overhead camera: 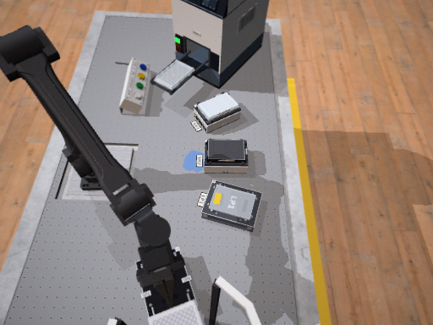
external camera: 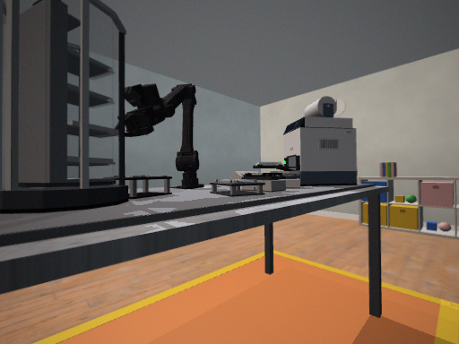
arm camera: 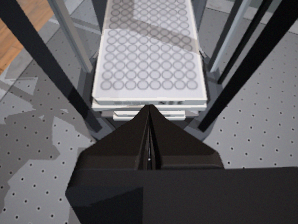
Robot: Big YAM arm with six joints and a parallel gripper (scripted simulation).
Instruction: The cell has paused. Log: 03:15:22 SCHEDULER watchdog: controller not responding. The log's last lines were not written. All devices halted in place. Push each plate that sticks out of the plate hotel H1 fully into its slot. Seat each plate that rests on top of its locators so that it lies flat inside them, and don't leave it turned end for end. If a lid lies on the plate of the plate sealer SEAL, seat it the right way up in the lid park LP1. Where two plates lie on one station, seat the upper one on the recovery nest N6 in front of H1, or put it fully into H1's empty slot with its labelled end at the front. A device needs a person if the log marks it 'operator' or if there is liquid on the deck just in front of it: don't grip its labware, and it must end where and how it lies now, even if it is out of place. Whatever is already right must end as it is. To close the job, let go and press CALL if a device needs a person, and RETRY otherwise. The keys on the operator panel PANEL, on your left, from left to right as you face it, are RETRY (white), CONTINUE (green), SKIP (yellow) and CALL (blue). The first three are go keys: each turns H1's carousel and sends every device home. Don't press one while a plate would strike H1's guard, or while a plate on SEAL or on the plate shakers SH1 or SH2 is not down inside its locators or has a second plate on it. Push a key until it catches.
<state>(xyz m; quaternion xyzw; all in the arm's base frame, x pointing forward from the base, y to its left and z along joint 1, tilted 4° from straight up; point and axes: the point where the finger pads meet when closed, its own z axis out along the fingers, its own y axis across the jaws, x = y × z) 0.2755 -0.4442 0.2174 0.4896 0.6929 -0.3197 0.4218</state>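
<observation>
My gripper [arm camera: 149, 112] [overhead camera: 166, 300] is shut and empty. Its closed fingertips rest against the near end of a white well plate [arm camera: 150, 55] [overhead camera: 178, 316] lying in a slot of the plate hotel H1 [external camera: 45, 112], between the hotel's dark posts. The sealer SEAL [overhead camera: 220, 30] [external camera: 324, 150] has a white plate or lid [overhead camera: 173, 74] on its extended tray. A shaker [overhead camera: 220, 119] carries a white plate [overhead camera: 217, 106] that sits skewed on it. A second shaker [overhead camera: 226, 168] carries a dark plate [overhead camera: 226, 149], with a blue puddle [overhead camera: 191, 161] on the deck in front of it. The lid park LP1 [overhead camera: 232, 204] has nothing on it.
The operator panel PANEL [overhead camera: 134, 85] stands at the back left with its blue, yellow, green and white keys. The arm's base [overhead camera: 86, 179] sits on the left. A low nest [external camera: 148, 181] stands in front of the hotel. A white hotel guard bar [overhead camera: 234, 296] is right of my gripper.
</observation>
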